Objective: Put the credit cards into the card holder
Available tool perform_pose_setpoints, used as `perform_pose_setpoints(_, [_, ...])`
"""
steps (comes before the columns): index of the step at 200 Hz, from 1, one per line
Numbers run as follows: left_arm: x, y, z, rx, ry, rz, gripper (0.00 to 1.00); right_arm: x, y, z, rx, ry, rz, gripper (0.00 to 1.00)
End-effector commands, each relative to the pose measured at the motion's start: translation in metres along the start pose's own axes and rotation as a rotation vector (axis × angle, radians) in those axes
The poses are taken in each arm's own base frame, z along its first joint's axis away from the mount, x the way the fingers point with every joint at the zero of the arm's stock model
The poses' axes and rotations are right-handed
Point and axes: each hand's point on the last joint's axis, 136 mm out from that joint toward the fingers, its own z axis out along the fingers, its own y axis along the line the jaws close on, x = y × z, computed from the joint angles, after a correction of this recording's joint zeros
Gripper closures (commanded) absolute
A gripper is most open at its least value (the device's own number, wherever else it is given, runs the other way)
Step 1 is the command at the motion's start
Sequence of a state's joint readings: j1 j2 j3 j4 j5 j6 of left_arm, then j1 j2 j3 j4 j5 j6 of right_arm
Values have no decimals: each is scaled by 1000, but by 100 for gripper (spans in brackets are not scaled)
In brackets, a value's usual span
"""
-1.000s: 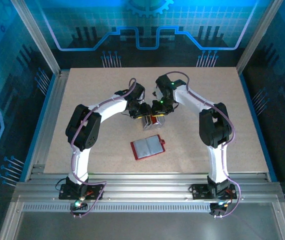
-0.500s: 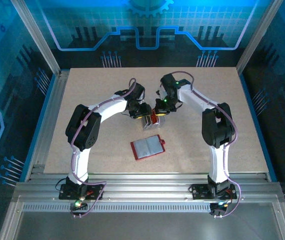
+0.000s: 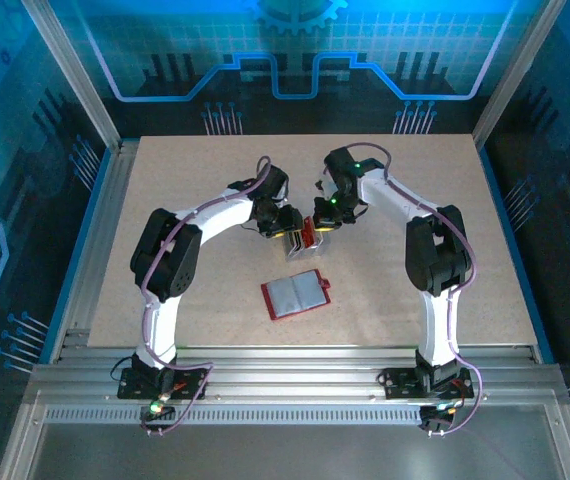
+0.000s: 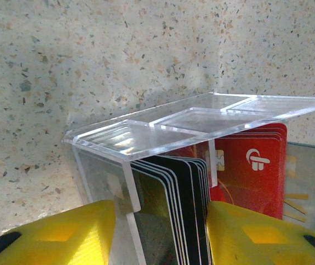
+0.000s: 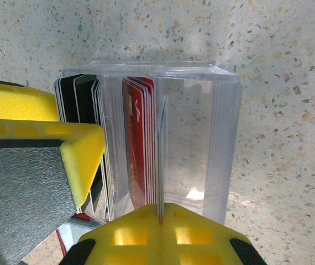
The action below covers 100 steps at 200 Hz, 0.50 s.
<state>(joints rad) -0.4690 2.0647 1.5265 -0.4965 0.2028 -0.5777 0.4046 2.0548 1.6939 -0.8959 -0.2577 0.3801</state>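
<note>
Left hand (image 4: 163,226) grips the box (image 4: 201,118) of cards (image 4: 171,187). Right hand (image 5: 158,221) pinches one pale card (image 5: 158,154); holder (image 3: 296,294) lies open at the box's 6 o'clock.

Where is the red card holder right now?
In the top view, the card holder lies open on the table, near its middle, just toward the near edge from the clear card box.

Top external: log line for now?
left pincer: holds clear card box | right pincer: pinches credit card | card holder: open, apart
</note>
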Motion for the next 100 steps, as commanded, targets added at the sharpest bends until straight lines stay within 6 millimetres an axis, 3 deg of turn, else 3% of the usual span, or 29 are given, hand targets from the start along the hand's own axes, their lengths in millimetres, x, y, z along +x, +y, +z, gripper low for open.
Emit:
perform_pose_setpoints(1, [2, 11, -20, -37, -10, -36, 52, 14, -2, -8, 19, 31, -12, 100])
perform_pose_setpoints(46, [-10, 1, -58, -46, -94, -23, 56, 11, -11, -13, 55, 22, -14, 100])
perform_pose_setpoints(67, [-9, -17, -66, 30, -87, -18, 63, 11, -14, -14, 56, 23, -8, 100])
perform_pose_setpoints(100, [-4, -58, -55, 218, -9, -37, 97, 9, -18, -22, 41, 7, 5, 100])
